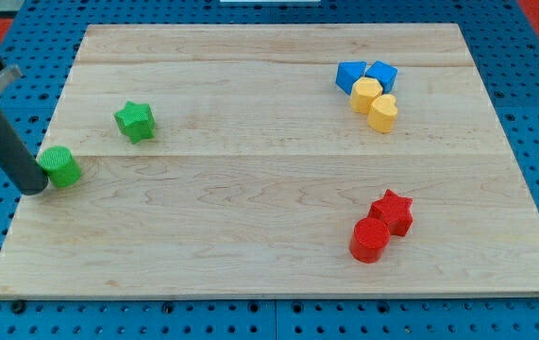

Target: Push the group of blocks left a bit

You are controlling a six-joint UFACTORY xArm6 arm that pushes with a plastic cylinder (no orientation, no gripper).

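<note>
My tip (35, 189) sits at the view's left edge of the counter (250, 255), just beside the green cylinder (60, 166), on its left. The end effector is a bare rod: nothing to open, nothing held.

Target looks like the four-block cluster at the view's upper right: blue block (349, 76), blue cube (381, 75), yellow cylinder (365, 94) and yellow block (382, 112), all touching or nearly so. It's well apart from the tip.

Plan, as I read it:
- Get round to the cluster's right side, passing clear of the green star (135, 121), red star (393, 211) and red cylinder (370, 239).
- Contact mid-height of the cluster, near the blue cube/yellow block line, so it doesn't rotate or split.
- Short, slow push left; stop early.
</note>
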